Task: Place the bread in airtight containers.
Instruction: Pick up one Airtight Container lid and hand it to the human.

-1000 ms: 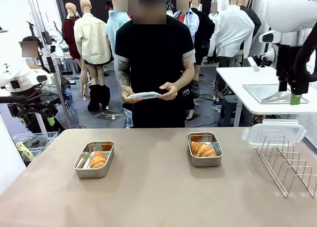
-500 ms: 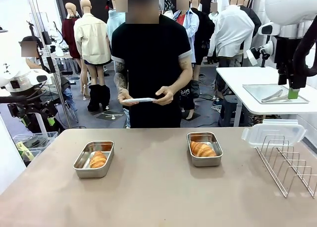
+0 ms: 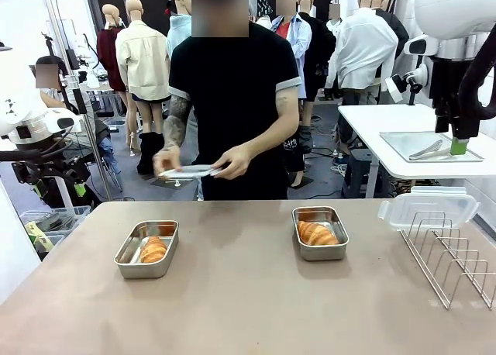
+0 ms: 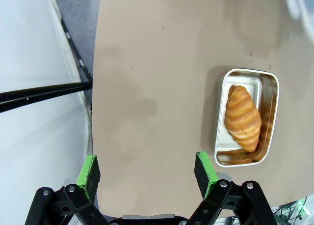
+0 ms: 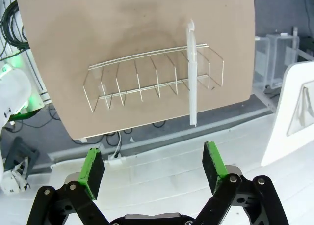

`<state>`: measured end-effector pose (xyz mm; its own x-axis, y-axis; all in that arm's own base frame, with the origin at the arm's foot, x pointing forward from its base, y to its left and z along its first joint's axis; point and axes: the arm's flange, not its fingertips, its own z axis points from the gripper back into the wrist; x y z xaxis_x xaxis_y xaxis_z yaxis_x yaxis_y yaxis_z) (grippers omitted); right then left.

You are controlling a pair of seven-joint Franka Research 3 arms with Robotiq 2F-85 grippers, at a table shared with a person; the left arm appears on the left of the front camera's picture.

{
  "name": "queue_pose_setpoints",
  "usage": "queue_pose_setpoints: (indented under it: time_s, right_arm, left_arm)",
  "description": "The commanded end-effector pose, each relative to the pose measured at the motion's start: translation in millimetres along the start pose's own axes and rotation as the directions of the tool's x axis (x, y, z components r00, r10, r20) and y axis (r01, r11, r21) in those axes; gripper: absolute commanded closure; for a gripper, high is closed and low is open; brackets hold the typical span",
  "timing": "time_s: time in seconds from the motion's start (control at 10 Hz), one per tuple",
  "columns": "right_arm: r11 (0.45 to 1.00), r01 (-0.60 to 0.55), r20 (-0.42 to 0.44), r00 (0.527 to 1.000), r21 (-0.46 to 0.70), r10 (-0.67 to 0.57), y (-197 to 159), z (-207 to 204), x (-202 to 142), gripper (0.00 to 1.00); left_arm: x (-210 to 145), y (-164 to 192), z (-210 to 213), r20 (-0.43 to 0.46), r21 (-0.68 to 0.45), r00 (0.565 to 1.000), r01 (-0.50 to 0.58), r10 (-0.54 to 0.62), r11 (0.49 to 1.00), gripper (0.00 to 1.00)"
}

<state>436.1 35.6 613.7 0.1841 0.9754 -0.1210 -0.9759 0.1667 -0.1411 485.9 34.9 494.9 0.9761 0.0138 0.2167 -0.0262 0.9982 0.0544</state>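
Our left tool [image 4: 147, 168] and right tool [image 5: 153, 163] gape wide, empty. Each tin [image 3: 143, 271] holds a roll [image 3: 153, 249]; at twelve o'clock a person [image 3: 232, 99] grips a lid [image 3: 190, 170].

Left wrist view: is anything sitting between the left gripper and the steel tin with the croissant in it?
Nothing visible. Bare brown table lies between the open left gripper and the small rectangular stainless-steel tin, which is lidless with the golden-brown croissant-like roll inside.
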Motion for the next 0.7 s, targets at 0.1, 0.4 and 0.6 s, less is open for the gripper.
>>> queue_pose_setpoints:
  time_s: [0.1, 0.4, 0.6]
  right_arm:
    - [1.000, 0.001, 0.001, 1.000, 0.001, -0.001, 0.1, -0.2, -0.4, 0.00]
    - [1.000, 0.001, 0.001, 1.000, 0.001, -0.001, 0.1, -0.2, -0.4, 0.00]
    - [1.000, 0.001, 0.001, 1.000, 0.001, -0.001, 0.1, -0.2, -0.4, 0.00]
  left_arm:
    - [-1.5, 0.3, 1.4, 0.002, -0.001, 1.000, 0.005, -0.005, 1.000, 0.00]
    - [-1.5, 0.3, 1.4, 0.002, -0.001, 1.000, 0.005, -0.005, 1.000, 0.00]
    - [-1.5, 0.3, 1.4, 0.002, -0.001, 1.000, 0.005, -0.005, 1.000, 0.00]
